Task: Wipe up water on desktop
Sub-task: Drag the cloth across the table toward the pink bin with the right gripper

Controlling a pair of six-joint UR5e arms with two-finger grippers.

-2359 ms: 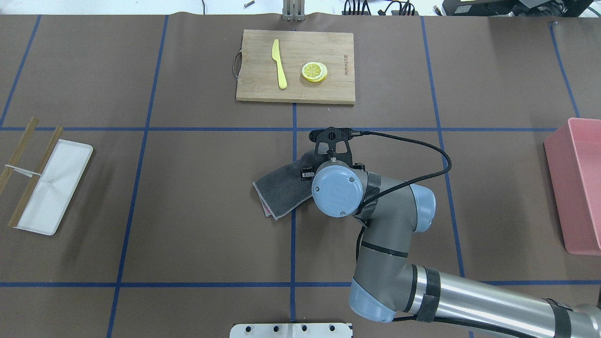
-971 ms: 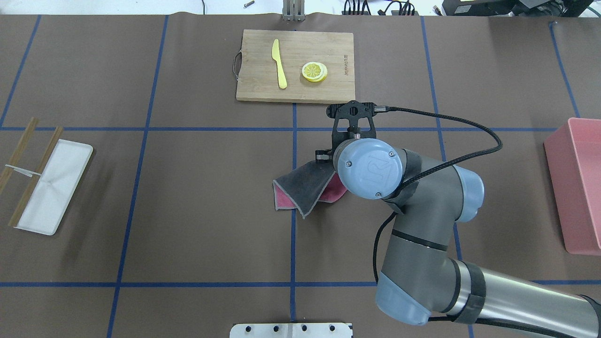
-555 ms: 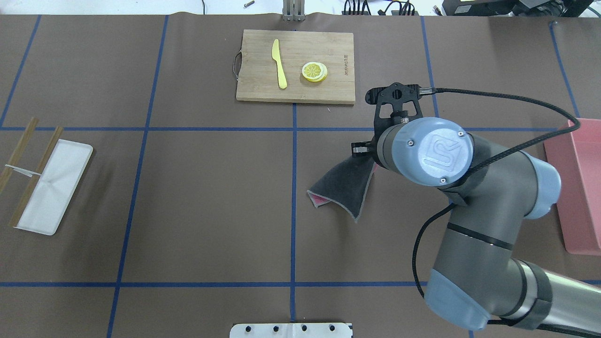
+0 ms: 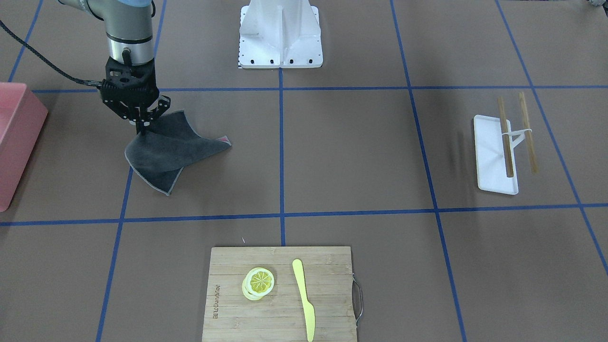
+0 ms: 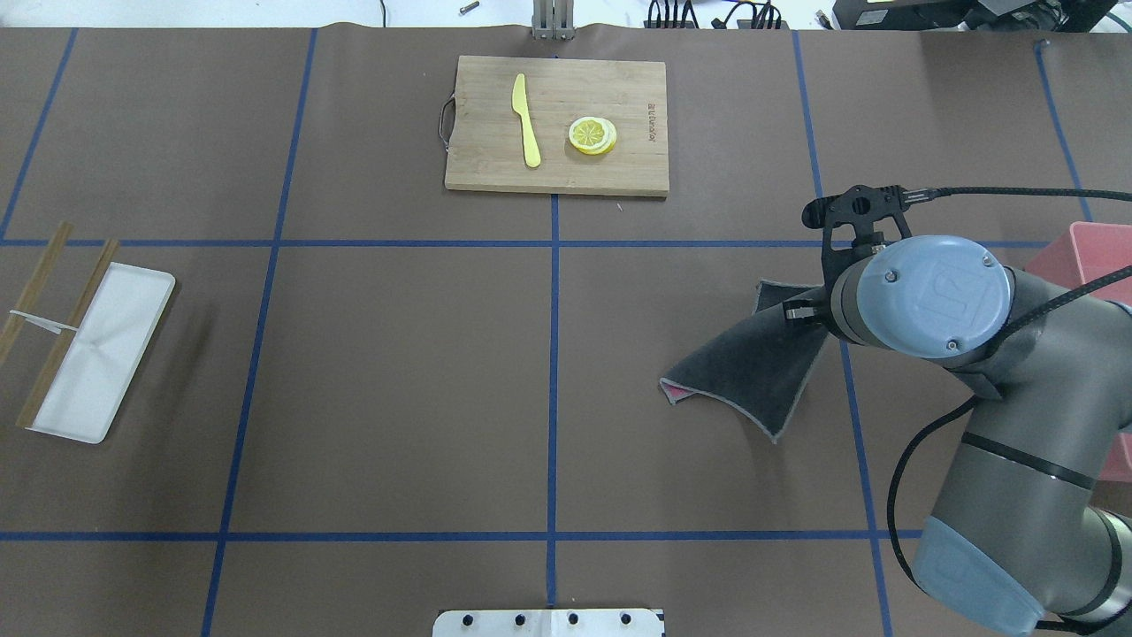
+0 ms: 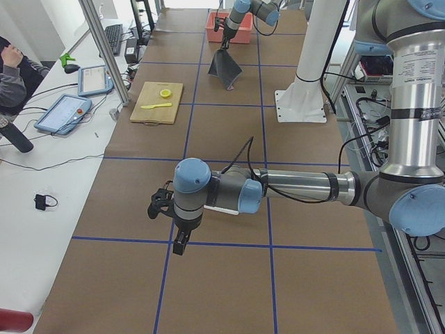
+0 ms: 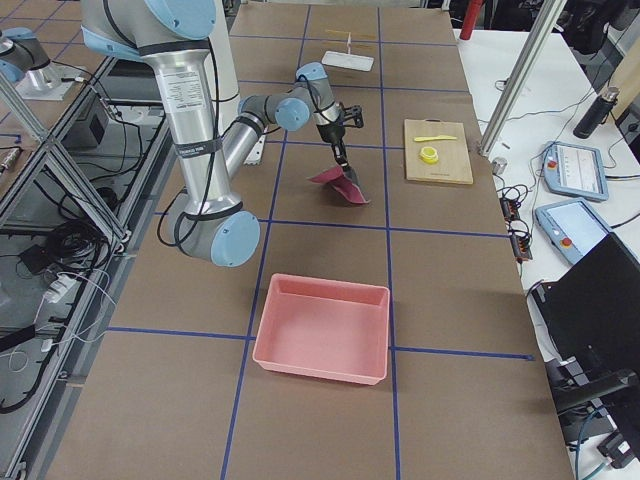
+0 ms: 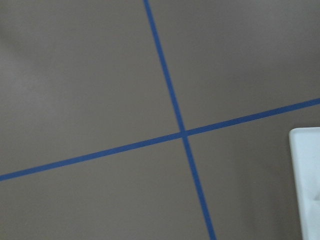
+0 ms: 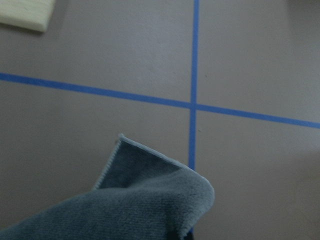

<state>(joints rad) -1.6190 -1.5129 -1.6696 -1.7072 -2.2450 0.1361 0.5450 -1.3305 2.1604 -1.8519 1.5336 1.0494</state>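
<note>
Right gripper (image 4: 141, 129) is clamped onto one corner of a grey cloth (image 4: 166, 149), so the cloth hangs off it in a floppy triangle with a bit of pink underside peeking out. From across the room the lower folds look like they're draped on the desk (image 5: 398, 354), but honestly I can't tell how much is actually touching. It's over on the robot's right side, near the pink bin (image 5: 1097, 265) but not over it.

Left gripper (image 6: 179, 248) is parked way down the other end near the white tray (image 5: 97, 354), pointing at bare desk. I can only see it from the side camera, so I can't tell if it's open or closed.

The desk itself is that big brown top with blue tape lines. I can't spot any wet patch on it from any angle, fwiw.

My guess on the step: either a wiping drag with the cloth trailing behind, or the wipe is done and the cloth is headed for the bin. If it's wiping, the next move needs the cloth pushed down flatter, because a dangling corner won't soak up much. If it's the bin, the cloth has to clear the near wall before letting go. The cutting board (image 5: 557, 124) is well out of the way.
</note>
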